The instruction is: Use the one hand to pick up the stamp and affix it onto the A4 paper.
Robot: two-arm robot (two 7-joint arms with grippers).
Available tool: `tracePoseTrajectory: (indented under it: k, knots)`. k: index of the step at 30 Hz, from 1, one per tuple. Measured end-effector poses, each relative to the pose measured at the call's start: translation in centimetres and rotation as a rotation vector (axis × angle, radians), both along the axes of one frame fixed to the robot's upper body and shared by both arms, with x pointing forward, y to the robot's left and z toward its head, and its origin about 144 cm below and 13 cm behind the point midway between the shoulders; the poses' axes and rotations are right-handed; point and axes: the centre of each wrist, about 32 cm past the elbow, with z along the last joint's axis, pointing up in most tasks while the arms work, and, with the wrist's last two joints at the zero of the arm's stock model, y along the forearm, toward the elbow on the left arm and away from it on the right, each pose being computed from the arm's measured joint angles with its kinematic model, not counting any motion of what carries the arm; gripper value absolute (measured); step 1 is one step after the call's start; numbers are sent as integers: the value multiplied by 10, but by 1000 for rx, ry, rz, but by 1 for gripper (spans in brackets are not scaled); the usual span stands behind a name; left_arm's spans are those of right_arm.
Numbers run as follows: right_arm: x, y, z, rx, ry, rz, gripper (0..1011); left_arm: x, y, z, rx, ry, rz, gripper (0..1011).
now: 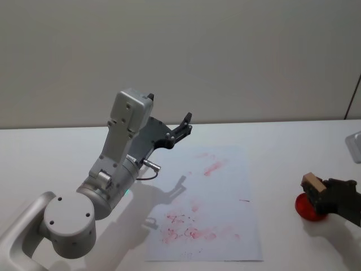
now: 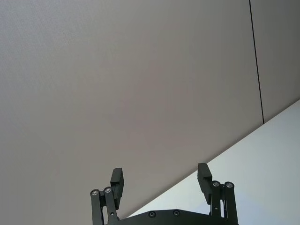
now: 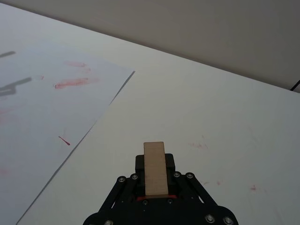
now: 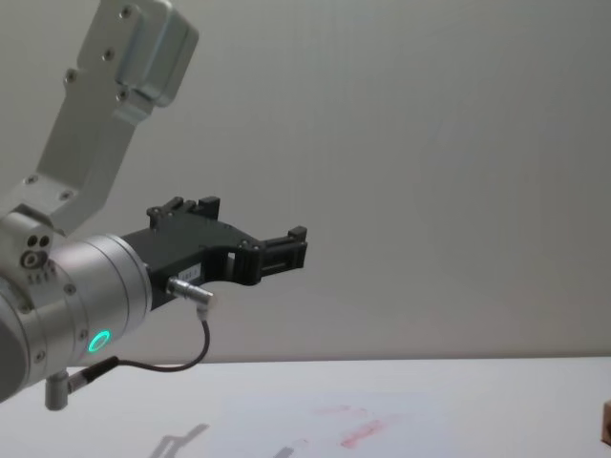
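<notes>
While my right gripper (image 1: 321, 195) is clenched on the stamp (image 1: 312, 182) over a red ink pad (image 1: 309, 208) at the right edge of the table (image 1: 293, 141), the A4 paper (image 1: 225, 226) lies flat to its left, well apart. The stamp's long axis seems to run out along my fingers, though the pad below is hard to judge. My left gripper (image 1: 181, 125) hangs raised and spread open beyond the sheet's far left corner, idle.

head view down, chest view level
</notes>
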Motion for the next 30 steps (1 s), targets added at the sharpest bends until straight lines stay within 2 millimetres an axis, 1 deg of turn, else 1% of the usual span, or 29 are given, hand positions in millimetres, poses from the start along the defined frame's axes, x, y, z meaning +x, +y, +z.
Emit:
tracePoseTrajectory:
  k: [25,27,30]
  knots:
    - [2,-1,-7,-58,52,19,218,0,0,0,0,0,0,1001]
    - [2,-1,-7,-60,54,20,228,0,0,0,0,0,0,1001]
    - [2,-1,-8,-64,58,22,284,0,0,0,0,0,0,1001]
